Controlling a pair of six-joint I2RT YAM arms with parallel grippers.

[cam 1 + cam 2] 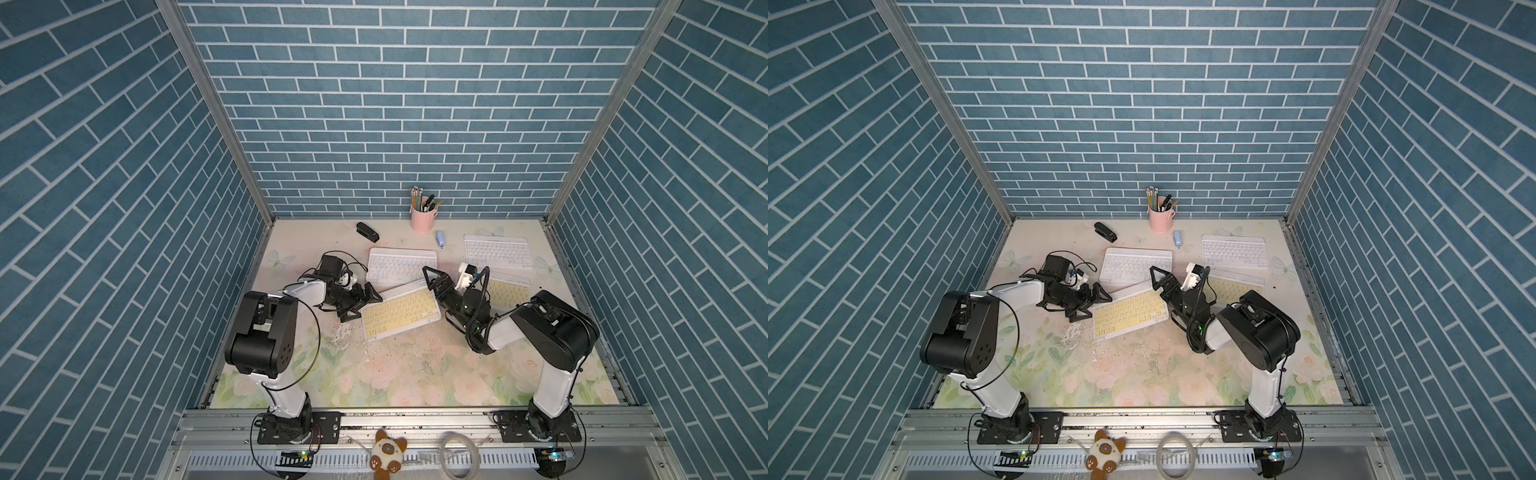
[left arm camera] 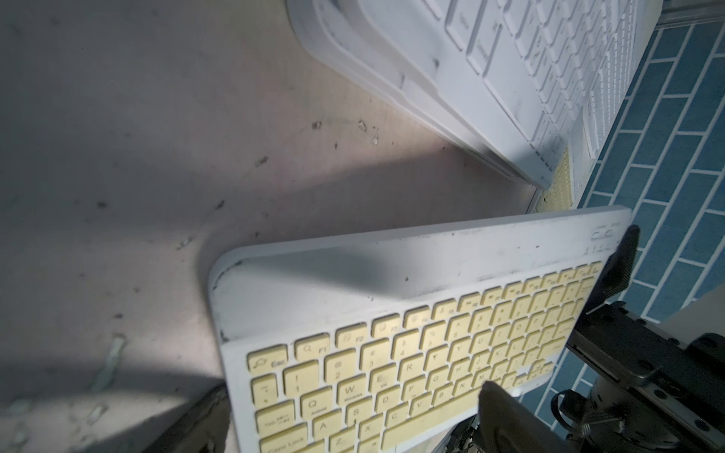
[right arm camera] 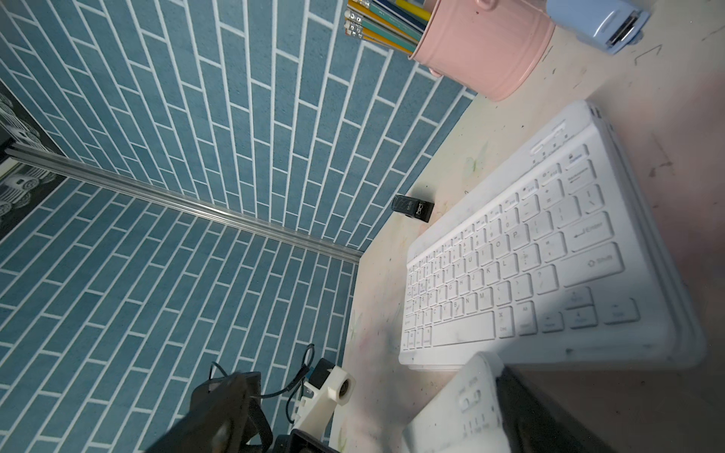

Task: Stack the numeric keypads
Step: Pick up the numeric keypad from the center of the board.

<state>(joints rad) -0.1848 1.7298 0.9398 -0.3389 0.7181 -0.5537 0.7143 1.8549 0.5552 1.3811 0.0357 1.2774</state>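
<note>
We find the two arms meeting over the middle of the worktop [image 1: 415, 374], one at each short end of a yellow keypad [image 1: 401, 313]. The left claw [image 1: 365, 305] stands open at its left end; in the left wrist view its fingers [image 2: 506, 419] sit wide apart with the keypad's end between them. The right claw [image 1: 434, 280] is open as well, one finger just beside the keypad's far corner and the other well clear, so neither is pinching it. This keypad lies askew. Seen against the wall behind it in the left wrist view, its right end looks raised off the worktop; what bears it we cannot tell. We judge that both claws bracket it so as to carry it level onto the white pile [image 1: 402, 266] just behind, where one white-keyed keypad seems to lie on at least one more. Another white keypad [image 1: 496, 251] lies near the back right corner, and a second yellow keypad [image 1: 505, 293] lies near the right edge, half hidden by the right arm. At the back edge the pink cup [image 1: 423, 223] holds pencils [image 1: 416, 194] and pens [image 1: 430, 203], upright; a small blue stapler [image 1: 440, 240] lies just beside it.
</note>
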